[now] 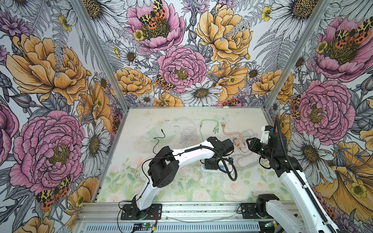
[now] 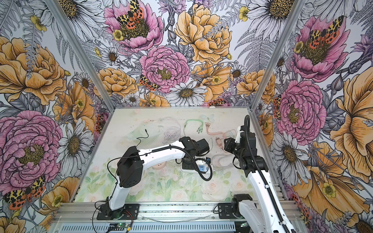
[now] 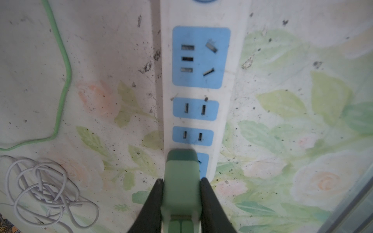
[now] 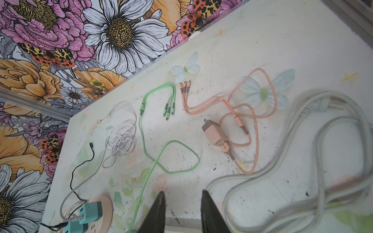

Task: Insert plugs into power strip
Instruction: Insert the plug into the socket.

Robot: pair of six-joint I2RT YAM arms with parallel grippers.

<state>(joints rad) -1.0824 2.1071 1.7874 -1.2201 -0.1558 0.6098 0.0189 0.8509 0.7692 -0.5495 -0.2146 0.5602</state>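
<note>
- Pale flower-print table (image 1: 181, 191) carries everything. Start at its middle, where your left gripper (image 3: 181, 180) hangs over the power strip (image 3: 226, 113).
- That gripper's jaws are pinched narrow on the green plug (image 3: 181, 169). One finger is on each flank, the cable end sits back between the fingers, and the dark face points at the strip.
- The plug's face sits over the last blue socket at the end of the strip nearest the gripper. The prongs are hidden, so you cannot tell whether they are in the slots. I judge the coming move to be a straight push along the plug's long axis, which lines up with the fingers.
- The strip's long axis runs straight away from the gripper. Two free two-slot sockets (image 3: 192, 136) come first, then the larger socket block (image 3: 200, 57).
- On a separate round socket, to the left of the strip, stand the teal plugs (image 4: 89, 210). Whether they are fully seated is unclear.
- Your right gripper (image 4: 182, 192) is part open and empty, above bare table.
- Ahead of it, toward the far edge, the pink-brown plug (image 4: 215, 134) lies on its side. Its long axis runs roughly near to far, with the prong end away from the gripper. The right arm is clearly the nearer one.
- Farthest off, the green cable (image 4: 181, 157) trails toward the far edge.
</note>
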